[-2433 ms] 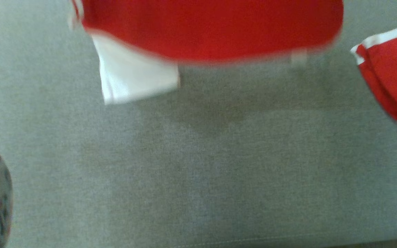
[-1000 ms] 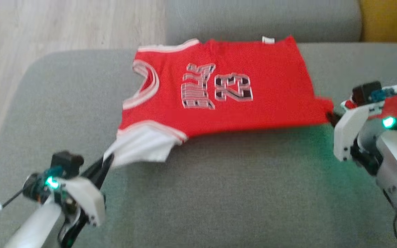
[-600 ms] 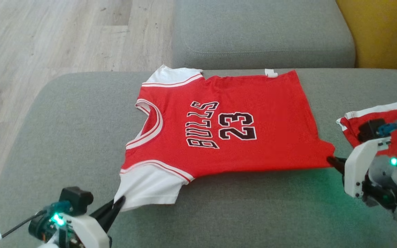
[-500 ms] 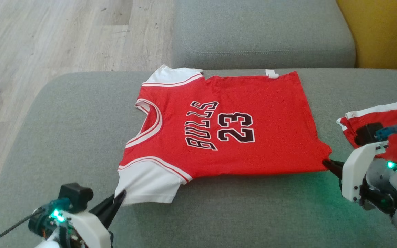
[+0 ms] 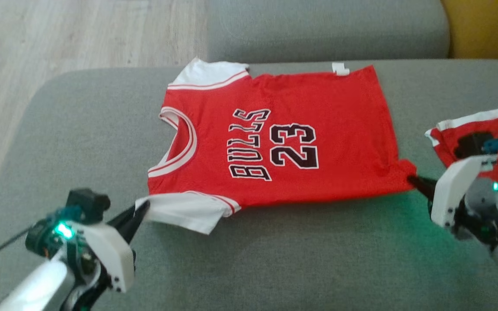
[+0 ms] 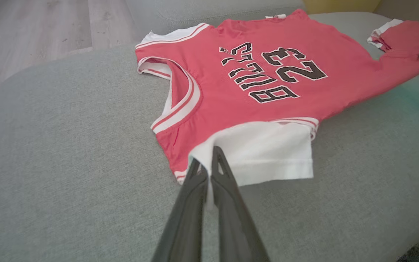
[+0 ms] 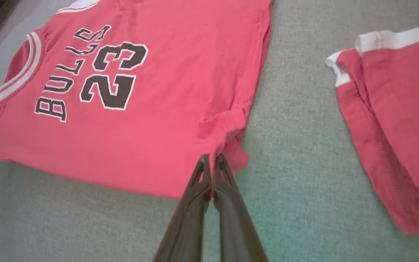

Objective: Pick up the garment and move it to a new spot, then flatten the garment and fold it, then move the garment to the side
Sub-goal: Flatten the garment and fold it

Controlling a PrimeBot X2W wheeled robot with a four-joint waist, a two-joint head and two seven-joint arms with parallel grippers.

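The garment (image 5: 318, 138) is a red jersey with white sleeves and black "BULLS 23" lettering, spread face up on the grey sofa cushion (image 5: 275, 259). Its near white sleeve (image 5: 180, 211) is pinched at the corner by my left gripper (image 5: 143, 207), which is shut on it and lifts it slightly. In the left wrist view the garment (image 6: 267, 80) lies ahead, and the left gripper (image 6: 206, 157) clamps the sleeve edge. At the near right hem corner my right gripper (image 5: 413, 179) is shut on red cloth. The right wrist view has the garment (image 7: 140, 91) with the right gripper (image 7: 211, 158) biting a bunched hem corner.
A second red piece with white trim (image 5: 482, 129) lies on the cushion at the right, behind my right wrist, and appears as red cloth (image 7: 395, 120) in the right wrist view. A grey back cushion (image 5: 318, 30) stands behind, wooden floor (image 5: 59, 34) at the left, a yellow surface (image 5: 491, 26) far right.
The head camera has swung and tilted. The near white sleeve is pulled out further to the left and raised by my left gripper; the hem corner is bunched at my right gripper.
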